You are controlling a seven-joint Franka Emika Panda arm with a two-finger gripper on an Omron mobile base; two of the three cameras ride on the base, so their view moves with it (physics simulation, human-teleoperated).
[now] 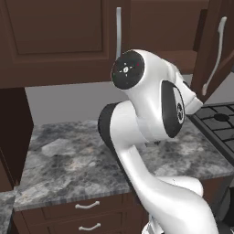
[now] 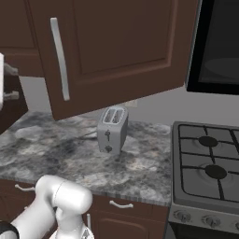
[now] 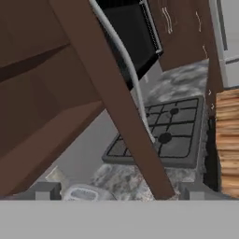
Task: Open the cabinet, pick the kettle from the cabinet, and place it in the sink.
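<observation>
**Cabinet door swung out, kettle yet to be found**

Nearest to us in the hand view, our claw stands released: its two grey finger tips rise well apart at the bottom of that view, with the edge of the swung-out door passing between them and nothing gripped. That door belongs to the cabinet, whose right-hand leaf hangs open over the counter, its long silver bar handle facing us in the right base view. From the left base view we see the other leaf shut, and the open one standing out to the right of our arm.

We judge the first step, opening the cabinet, to be done or very nearly so. We are now between opening and picking.

We cannot make out the kettle: the slice of cabinet interior in the hand view is dark and shows bare wooden surfaces, and our own arm covers the opening in the left base view. The sink is likewise not among what we can make out. A grey toaster stands on the counter below the door, with the stove to its right.

Next, we think, we must draw the claw clear of the door edge, turn the hand toward the interior, and locate the kettle before reaching for it with jaws kept wide.
</observation>
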